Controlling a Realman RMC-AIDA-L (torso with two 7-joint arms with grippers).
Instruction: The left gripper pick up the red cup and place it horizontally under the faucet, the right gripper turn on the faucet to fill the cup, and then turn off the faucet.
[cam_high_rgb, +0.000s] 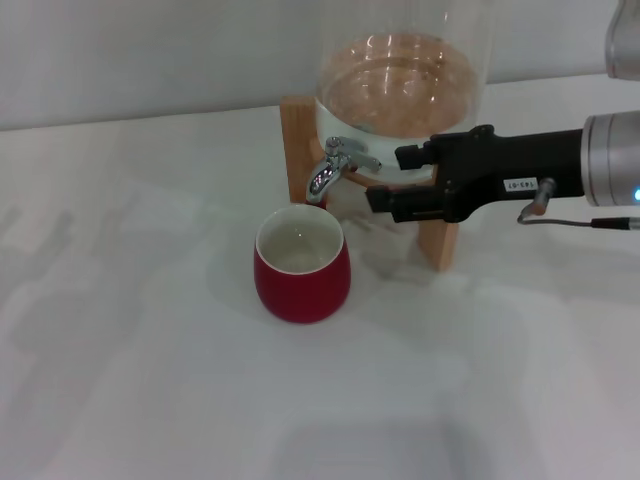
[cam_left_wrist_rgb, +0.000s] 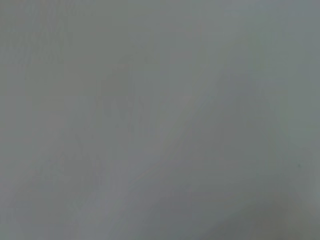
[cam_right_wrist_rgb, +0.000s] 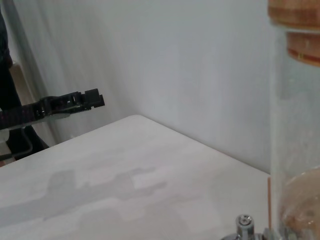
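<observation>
The red cup (cam_high_rgb: 301, 266) stands upright on the white table, its cream inside facing up, directly below the spout of the chrome faucet (cam_high_rgb: 333, 166). No stream of water shows. My right gripper (cam_high_rgb: 385, 178) is open, level with the faucet and just to its right, fingertips close to the lever but not around it. The faucet's top also shows in the right wrist view (cam_right_wrist_rgb: 244, 223). My left gripper (cam_right_wrist_rgb: 91, 98) shows only in the right wrist view, held in the air far off beyond the table's left side. The left wrist view shows only a blank grey surface.
The glass dispenser (cam_high_rgb: 400, 90), partly filled with water, sits on a wooden stand (cam_high_rgb: 297, 140) at the back of the white table (cam_high_rgb: 150, 350). A pale wall runs behind it.
</observation>
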